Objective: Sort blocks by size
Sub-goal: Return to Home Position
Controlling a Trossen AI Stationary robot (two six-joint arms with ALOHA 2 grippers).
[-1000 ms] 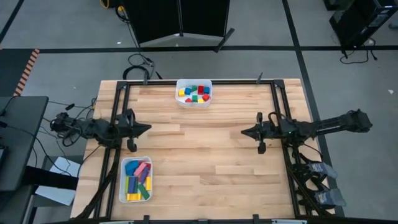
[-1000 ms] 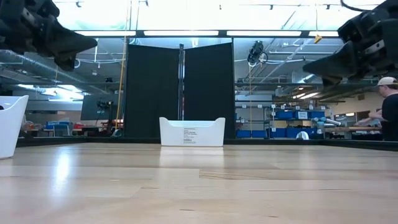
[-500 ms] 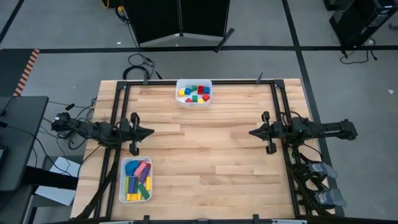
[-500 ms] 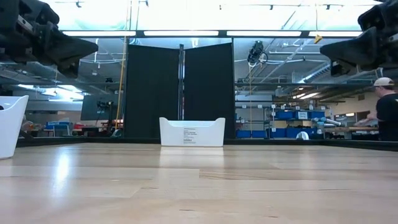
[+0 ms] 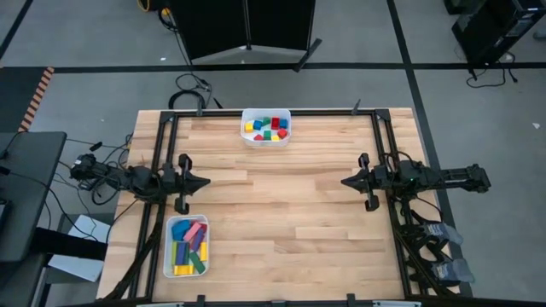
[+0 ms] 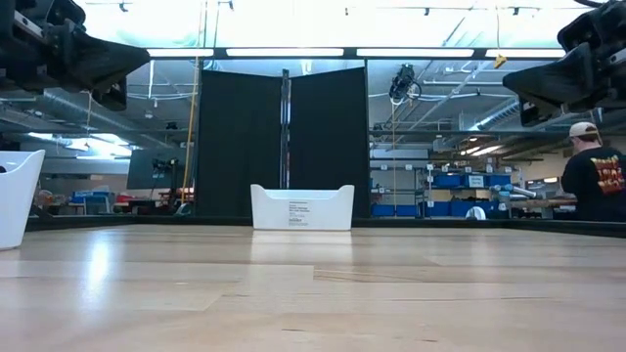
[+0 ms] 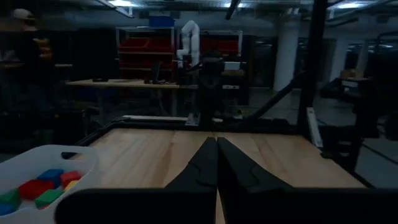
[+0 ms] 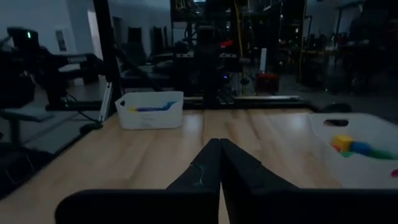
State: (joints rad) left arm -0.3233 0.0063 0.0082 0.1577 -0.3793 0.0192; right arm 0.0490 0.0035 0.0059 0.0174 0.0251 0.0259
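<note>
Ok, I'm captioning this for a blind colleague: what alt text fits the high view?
Overhead view of a wooden table with coloured blocks in two white trays, the top tray and the lower-left tray. The left gripper and right gripper, both shut, face each other from opposite sides.

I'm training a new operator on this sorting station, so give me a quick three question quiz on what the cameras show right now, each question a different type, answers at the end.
1. True or false: a block lies loose on the bare table.
2. Multiple choice: the left gripper and the right gripper are A) both open, B) both shut and empty, C) both shut on a cube.
3. Fill in: the long bars lie in the white tray beside the ___ arm.
Key: 1 false; 2 B; 3 left.
</note>
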